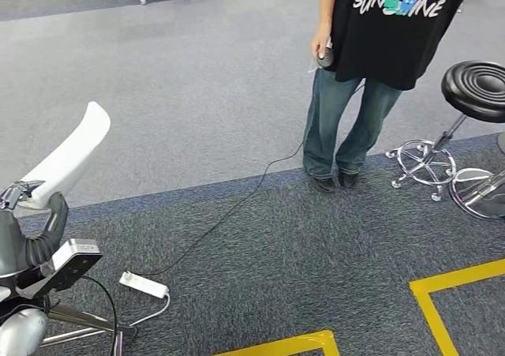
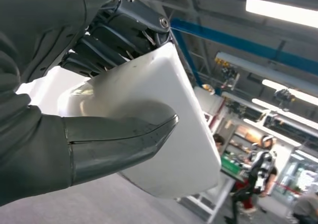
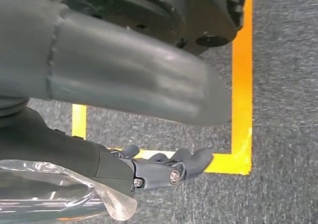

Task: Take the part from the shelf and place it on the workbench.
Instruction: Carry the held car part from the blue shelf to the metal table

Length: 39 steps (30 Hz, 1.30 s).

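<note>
The part [image 1: 70,157] is a long, curved white plastic panel, raised at the far left of the head view. My left hand [image 1: 31,241] grips its lower end, with the dark thumb wrapped over it. In the left wrist view the thumb [image 2: 116,142] lies across the white part [image 2: 180,114] and the darker fingers [image 2: 112,40] clamp its other side. My right hand [image 3: 112,80] hangs over grey carpet with its fingers [image 3: 169,168] stretched out and nothing in it.
A person [image 1: 363,64] in a black T-shirt and jeans stands ahead, holding a small device whose black cable [image 1: 238,202] runs across the carpet to a white power strip [image 1: 143,285]. A black stool [image 1: 476,88] stands at the right. Yellow floor tape [image 1: 452,281] marks the near floor.
</note>
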Each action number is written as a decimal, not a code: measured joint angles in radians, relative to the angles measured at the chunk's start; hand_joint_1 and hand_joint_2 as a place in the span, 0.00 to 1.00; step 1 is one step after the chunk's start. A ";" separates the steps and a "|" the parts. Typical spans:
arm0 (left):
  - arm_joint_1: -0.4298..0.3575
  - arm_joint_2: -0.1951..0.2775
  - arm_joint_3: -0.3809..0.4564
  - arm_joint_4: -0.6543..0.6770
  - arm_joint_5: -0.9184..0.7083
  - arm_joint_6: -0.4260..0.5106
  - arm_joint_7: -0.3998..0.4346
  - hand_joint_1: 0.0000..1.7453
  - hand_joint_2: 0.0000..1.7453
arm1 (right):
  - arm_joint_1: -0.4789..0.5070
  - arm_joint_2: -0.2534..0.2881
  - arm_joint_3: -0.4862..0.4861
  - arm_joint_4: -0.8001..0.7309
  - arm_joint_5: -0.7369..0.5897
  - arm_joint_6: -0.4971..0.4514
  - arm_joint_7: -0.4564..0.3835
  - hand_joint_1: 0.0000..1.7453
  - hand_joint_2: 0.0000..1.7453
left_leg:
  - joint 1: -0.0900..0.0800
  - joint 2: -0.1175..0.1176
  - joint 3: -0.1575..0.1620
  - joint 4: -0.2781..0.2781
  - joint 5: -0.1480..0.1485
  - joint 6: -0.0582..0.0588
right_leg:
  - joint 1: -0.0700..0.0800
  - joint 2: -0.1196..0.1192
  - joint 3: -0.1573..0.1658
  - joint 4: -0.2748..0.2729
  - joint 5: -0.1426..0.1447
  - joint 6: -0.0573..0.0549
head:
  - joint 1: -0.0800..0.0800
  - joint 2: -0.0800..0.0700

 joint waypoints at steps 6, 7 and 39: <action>0.015 0.007 0.004 -0.005 -0.012 -0.004 0.000 1.00 1.00 | 0.002 0.000 0.018 0.000 0.015 -0.002 0.015 0.00 0.00 | 0.001 0.112 -0.105 0.227 -0.114 -0.025 | 0.003 -0.080 0.011 -0.008 -0.002 -0.027 | -0.007 0.000; 0.020 0.007 0.005 -0.005 -0.012 -0.005 0.000 1.00 1.00 | 0.003 0.000 0.021 0.000 0.017 -0.002 0.017 0.00 0.00 | 0.003 0.116 -0.126 0.270 -0.125 -0.027 | 0.004 -0.095 0.012 -0.007 -0.004 -0.029 | -0.007 0.000; 0.059 0.007 0.025 -0.038 -0.008 -0.005 -0.001 1.00 1.00 | 0.009 0.003 0.023 -0.001 0.004 -0.005 -0.001 0.00 0.00 | 0.006 0.120 -0.124 0.269 -0.110 -0.030 | 0.004 -0.111 0.017 -0.006 -0.014 -0.030 | -0.009 0.000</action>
